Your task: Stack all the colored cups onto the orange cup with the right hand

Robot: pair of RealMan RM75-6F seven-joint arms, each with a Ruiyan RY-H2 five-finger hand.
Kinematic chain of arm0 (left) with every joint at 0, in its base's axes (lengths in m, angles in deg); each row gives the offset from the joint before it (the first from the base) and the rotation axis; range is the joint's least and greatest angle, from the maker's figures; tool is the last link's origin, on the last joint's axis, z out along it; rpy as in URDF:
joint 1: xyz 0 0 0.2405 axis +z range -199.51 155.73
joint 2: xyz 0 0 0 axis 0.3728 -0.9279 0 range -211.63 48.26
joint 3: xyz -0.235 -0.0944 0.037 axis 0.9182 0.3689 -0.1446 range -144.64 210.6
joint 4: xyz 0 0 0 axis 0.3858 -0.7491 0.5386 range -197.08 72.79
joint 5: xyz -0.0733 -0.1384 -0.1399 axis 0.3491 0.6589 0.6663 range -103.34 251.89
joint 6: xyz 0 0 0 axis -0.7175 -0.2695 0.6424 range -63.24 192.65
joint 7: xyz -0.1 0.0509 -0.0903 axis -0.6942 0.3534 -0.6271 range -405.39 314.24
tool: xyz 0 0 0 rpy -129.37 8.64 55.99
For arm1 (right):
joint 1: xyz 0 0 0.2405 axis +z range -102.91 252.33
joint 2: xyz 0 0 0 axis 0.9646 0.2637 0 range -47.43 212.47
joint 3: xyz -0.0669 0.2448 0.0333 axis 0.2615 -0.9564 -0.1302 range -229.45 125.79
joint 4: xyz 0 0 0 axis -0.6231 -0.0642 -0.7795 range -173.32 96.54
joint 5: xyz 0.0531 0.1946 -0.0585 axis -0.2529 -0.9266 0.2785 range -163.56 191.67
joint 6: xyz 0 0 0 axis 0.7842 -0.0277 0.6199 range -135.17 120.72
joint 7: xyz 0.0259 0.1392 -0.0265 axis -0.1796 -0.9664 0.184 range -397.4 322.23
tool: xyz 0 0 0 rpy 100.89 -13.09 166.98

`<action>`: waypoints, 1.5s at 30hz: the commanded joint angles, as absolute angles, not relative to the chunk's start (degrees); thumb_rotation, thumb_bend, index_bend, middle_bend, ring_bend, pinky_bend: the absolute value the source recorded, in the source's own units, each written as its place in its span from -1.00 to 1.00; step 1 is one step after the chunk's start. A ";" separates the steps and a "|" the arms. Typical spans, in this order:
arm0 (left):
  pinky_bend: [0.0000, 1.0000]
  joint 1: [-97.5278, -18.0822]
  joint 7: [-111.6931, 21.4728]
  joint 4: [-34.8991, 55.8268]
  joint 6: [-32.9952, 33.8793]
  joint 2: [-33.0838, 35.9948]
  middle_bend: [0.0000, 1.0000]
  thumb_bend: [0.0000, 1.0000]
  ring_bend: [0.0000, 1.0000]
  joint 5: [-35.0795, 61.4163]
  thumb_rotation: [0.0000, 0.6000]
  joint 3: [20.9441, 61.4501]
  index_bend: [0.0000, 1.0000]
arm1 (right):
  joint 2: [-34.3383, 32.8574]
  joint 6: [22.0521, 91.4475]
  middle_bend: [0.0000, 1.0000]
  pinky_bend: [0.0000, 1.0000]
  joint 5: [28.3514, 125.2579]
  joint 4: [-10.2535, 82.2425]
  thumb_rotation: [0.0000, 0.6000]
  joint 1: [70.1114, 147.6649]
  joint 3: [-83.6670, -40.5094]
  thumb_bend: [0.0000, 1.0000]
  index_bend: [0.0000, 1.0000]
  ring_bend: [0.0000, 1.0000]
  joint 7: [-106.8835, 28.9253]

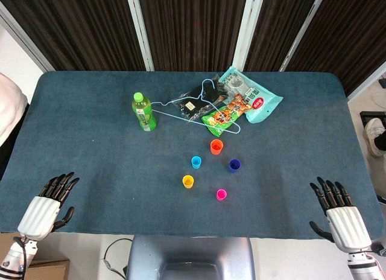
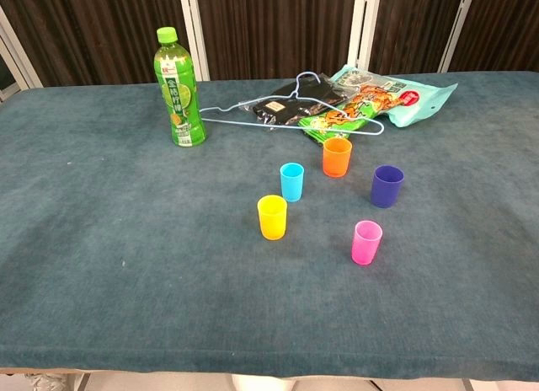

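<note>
Five small cups stand upright and apart on the blue table. The orange cup [image 1: 216, 146] [image 2: 337, 156] is farthest back. A light blue cup [image 1: 196, 162] [image 2: 291, 181] and a dark purple cup [image 1: 234, 165] [image 2: 386, 185] flank it. Nearer the front are a yellow cup [image 1: 188, 181] [image 2: 272, 216] and a pink cup [image 1: 221, 194] [image 2: 366, 242]. My right hand [image 1: 338, 211] hovers open above the front right edge, far from the cups. My left hand [image 1: 49, 204] hovers open above the front left edge. Neither hand appears in the chest view.
A green drink bottle [image 1: 143, 111] [image 2: 178, 88] stands behind the cups to the left. A light blue wire hanger [image 1: 194, 108] [image 2: 290, 121], snack bags [image 1: 227, 114] [image 2: 345, 113] and a teal packet [image 1: 250, 96] [image 2: 400, 96] lie just behind the orange cup.
</note>
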State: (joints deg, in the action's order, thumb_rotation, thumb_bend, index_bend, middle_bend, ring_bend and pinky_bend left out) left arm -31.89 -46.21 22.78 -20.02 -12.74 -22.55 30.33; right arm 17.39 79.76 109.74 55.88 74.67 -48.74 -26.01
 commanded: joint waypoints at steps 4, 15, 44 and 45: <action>-0.76 -31.91 -46.77 22.73 -20.08 -12.83 -1.00 -0.09 -0.97 -22.33 1.00 30.44 -1.00 | 16.72 78.08 -1.00 -1.00 109.06 55.35 1.00 75.89 -49.53 -0.35 -1.00 -1.00 -26.20; -0.76 -32.20 -46.20 22.81 -19.26 -12.66 -1.00 -0.09 -0.97 -22.26 1.00 30.21 -1.00 | 14.52 54.49 -1.00 -1.00 95.40 57.28 1.00 95.04 -62.12 -0.35 -0.91 -1.00 -19.72; -0.76 -31.40 -48.18 22.73 -20.60 -13.96 -1.00 -0.09 -0.97 -21.17 1.00 30.73 -1.00 | -5.14 37.53 -1.00 -1.00 73.41 39.25 1.00 116.02 -62.93 -0.22 -0.13 -1.00 -7.24; -0.76 -31.41 -48.25 22.71 -20.58 -13.98 -1.00 -0.09 -0.97 -21.17 1.00 30.73 -1.00 | -5.12 37.82 -1.00 -1.00 73.40 39.24 1.00 116.07 -62.75 -0.21 -0.11 -1.00 -7.43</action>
State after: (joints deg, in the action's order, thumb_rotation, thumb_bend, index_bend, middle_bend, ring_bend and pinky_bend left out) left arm -31.40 -48.24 22.71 -20.58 -13.97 -21.17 30.73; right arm -5.13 37.63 73.43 39.25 116.00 -62.90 -7.28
